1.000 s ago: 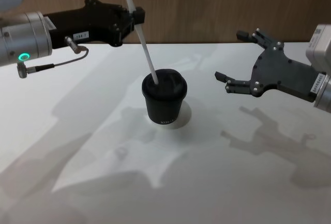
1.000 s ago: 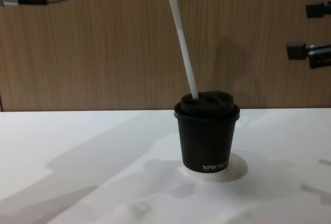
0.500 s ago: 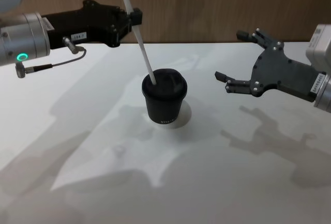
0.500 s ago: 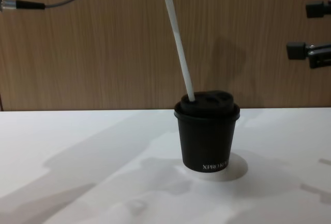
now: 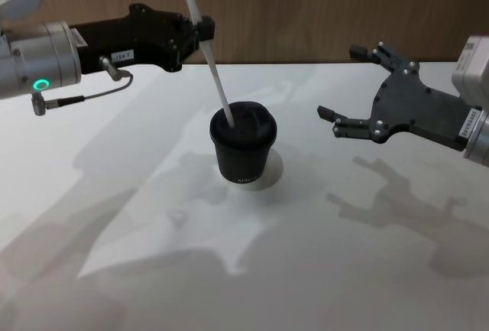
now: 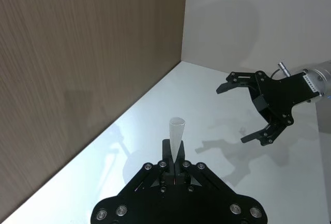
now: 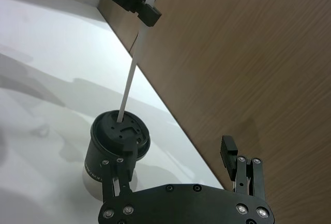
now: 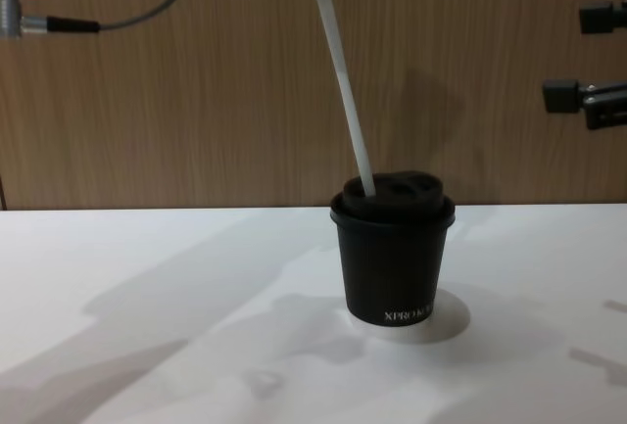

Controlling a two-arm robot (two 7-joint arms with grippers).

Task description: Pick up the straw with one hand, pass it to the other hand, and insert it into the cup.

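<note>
Straw, the long thin white tube (image 5: 212,67), stands tilted with its lower tip at the black domed lid of the small black paper cup (image 5: 243,151), upper part pinched by the left gripper (image 5: 200,27); insertion underway, right gripper (image 5: 345,90) spread, idle.

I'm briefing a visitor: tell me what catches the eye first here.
A white straw slants up from the lid of a black paper cup at the middle of the white table. The left gripper pinches the straw near its top, while the right gripper hangs open to the cup's right.
</note>
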